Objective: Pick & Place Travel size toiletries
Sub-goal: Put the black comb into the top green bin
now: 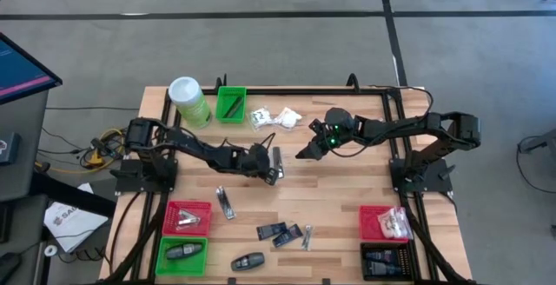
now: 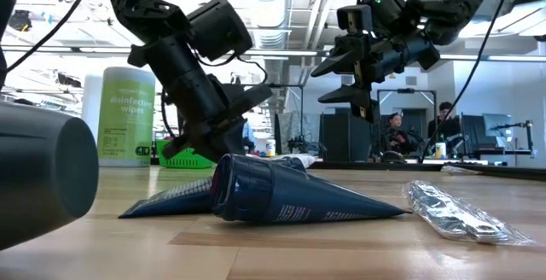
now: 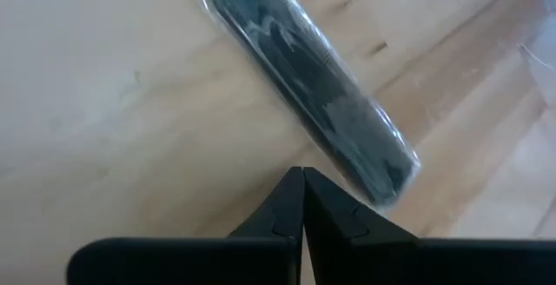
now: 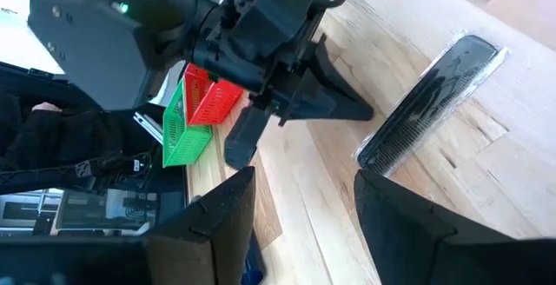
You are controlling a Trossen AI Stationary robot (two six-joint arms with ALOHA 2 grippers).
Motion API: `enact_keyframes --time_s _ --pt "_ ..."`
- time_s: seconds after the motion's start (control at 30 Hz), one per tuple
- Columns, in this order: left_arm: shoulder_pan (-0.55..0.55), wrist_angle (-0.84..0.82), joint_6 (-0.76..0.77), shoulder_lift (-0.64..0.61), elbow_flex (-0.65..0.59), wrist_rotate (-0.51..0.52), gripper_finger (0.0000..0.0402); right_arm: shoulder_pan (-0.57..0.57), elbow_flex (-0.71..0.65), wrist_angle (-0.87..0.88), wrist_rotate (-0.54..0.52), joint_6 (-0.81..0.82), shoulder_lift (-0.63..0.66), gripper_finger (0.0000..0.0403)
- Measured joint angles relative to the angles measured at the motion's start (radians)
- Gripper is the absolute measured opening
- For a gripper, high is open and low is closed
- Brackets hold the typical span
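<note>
Now I see the wrapped dark comb (image 1: 276,161) just beside the closed left gripper (image 1: 271,174); right gripper (image 1: 306,151) open, empty, above the wooden table (image 1: 347,207).

A robotics lab or open workshop floor, not a home.

Two dark robot arms (image 1: 208,153) are bolted to a black frame around a pale wooden surface (image 1: 330,207) that stands on a bare grey concrete floor (image 1: 261,42) crossed by dark lines. Cables (image 1: 95,150) trail off the frame beside a monitor (image 1: 22,69) on a neighbouring desk. Level across the surface, an open industrial ceiling with exposed ducts and strip lights (image 2: 281,24) shows, and further back people sit at desks with screens (image 2: 503,131). Small red (image 1: 188,218), green (image 1: 231,104) and black (image 1: 385,261) sorting bins sit along the surface's edges.
</note>
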State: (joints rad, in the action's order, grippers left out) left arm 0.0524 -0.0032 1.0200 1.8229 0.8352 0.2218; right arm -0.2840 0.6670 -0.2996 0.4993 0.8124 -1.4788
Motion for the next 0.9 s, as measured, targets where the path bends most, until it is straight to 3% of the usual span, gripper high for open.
enact_keyframes --time_s 0.4,0.77,0.9 --pt "0.053 0.009 0.056 0.002 -0.002 -0.027 0.0001 0.058 0.000 0.037 -0.043 0.017 0.000 0.0209" --pt "0.145 0.066 0.123 -0.023 -0.008 -0.062 0.0001 0.202 0.000 0.037 -0.180 0.044 0.000 0.0208" --pt "0.158 0.085 0.101 -0.072 -0.006 -0.002 0.0001 0.222 0.000 0.037 -0.238 0.097 0.000 0.0206"
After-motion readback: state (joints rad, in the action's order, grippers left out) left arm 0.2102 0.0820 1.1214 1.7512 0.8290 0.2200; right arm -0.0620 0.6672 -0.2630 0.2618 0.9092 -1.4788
